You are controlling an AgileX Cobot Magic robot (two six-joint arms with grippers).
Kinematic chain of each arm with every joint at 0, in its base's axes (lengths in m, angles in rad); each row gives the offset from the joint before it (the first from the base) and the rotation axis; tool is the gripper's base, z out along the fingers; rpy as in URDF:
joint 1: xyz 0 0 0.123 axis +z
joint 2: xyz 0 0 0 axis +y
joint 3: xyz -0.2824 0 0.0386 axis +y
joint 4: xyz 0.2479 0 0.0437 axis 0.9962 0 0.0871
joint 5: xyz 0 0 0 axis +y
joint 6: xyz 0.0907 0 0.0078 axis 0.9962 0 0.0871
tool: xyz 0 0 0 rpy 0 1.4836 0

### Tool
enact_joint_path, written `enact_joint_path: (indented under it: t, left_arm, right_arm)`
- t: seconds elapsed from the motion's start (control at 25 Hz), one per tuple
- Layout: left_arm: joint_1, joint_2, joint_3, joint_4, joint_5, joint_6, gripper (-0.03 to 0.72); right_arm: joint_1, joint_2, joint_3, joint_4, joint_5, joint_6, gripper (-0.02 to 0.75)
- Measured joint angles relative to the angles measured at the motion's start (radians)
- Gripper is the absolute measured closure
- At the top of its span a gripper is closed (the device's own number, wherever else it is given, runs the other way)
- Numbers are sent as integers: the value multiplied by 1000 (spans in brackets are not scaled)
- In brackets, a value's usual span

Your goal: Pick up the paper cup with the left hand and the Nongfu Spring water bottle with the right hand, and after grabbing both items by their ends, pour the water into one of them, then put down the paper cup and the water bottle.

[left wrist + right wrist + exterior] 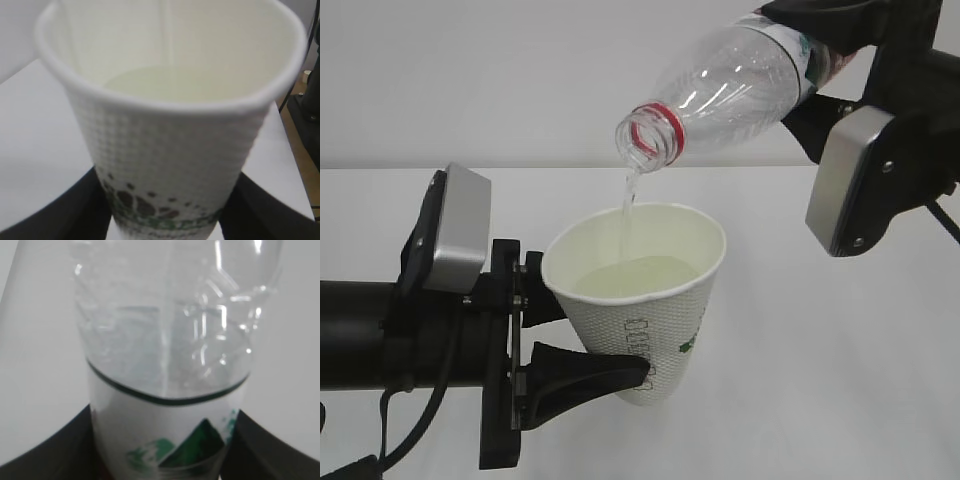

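Water (pixel 630 200) is falling in a thin stream from the tilted Nongfu Spring water bottle (pixel 740 80) into the paper cup (pixel 640 290), which is filling near halfway. Left gripper (pixel 620 375) is pinching the cup's base above the table (pixel 820 350); right gripper (pixel 820 40) is clamping the bottle's bottom end. Cup is likely getting heavier, with soft, crushable walls; bottle is lightening, thin and springy.

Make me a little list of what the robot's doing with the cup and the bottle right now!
left end effector: shut on the paper cup, near its base
right end effector: shut on the water bottle, at its labelled end
bottle: tilted, mouth down over the cup
water: thin stream falling into the cup
cup: upright, partly filled
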Motion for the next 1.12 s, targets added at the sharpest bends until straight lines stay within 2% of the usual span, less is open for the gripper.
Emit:
enact_joint_path:
  t: [0.48, 1.12]
  left_arm:
    - [0, 0, 0, 0, 0, 0, 249]
    - [0, 0, 0, 0, 0, 0, 249]
  right_arm:
    - [0, 0, 0, 4, 0, 66, 288]
    - [0, 0, 0, 7, 0, 270, 288]
